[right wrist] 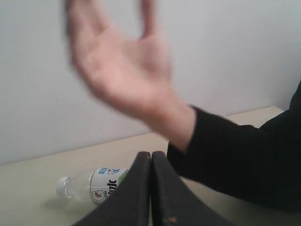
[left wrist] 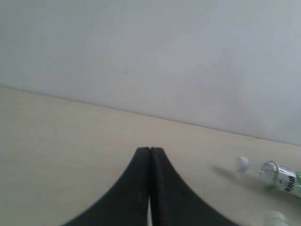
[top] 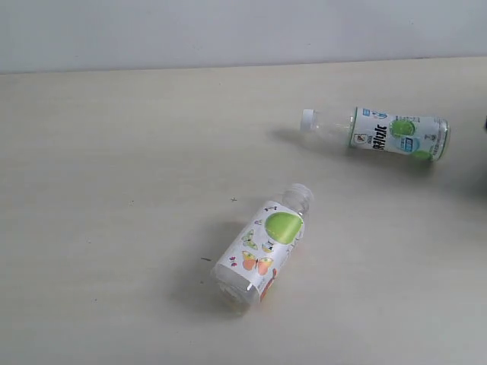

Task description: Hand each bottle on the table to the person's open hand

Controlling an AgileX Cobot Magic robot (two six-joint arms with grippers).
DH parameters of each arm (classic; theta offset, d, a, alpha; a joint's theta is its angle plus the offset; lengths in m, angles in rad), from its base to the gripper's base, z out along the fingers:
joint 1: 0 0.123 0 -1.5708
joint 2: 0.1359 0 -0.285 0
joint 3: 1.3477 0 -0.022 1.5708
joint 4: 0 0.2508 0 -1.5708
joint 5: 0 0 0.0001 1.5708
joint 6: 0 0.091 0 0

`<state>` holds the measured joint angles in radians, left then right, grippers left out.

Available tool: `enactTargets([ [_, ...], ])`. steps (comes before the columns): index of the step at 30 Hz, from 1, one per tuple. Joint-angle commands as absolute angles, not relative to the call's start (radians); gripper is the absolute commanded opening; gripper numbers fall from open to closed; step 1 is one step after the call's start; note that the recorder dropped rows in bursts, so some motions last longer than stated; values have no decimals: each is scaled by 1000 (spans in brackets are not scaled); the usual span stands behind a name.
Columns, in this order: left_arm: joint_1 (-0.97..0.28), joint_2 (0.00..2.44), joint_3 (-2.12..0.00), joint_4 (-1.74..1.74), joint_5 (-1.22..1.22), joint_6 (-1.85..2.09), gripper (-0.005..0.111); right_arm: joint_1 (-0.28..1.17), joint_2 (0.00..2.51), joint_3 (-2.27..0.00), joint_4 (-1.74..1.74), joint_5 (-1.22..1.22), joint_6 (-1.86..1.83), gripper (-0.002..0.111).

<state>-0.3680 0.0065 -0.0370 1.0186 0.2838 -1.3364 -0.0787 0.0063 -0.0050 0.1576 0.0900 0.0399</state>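
Beige table (top: 114,152): 2 bottles lying flat, bottle A (top: 262,247) lower centre of ext. view, bottle B (top: 380,131) upper right, well apart. L gripper (left wrist: 150,153), R gripper (right wrist: 151,155) both clenched, empty. Person's hand (right wrist: 117,70) open, blurred.

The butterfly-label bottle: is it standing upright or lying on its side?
Lying on its side: the butterfly bottle rests lengthwise on the table.
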Motion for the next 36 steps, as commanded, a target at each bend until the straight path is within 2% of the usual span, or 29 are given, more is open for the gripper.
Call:
enactTargets([
  [1,-319,0,-6,999,283,-1330,0,-78,0,0,157,87,39,0],
  [32,-319,0,0,1011,313,-1314,0,-78,0,0,157,87,39,0],
  [36,-319,0,0,1011,313,-1314,0,-78,0,0,189,24,108,0],
])
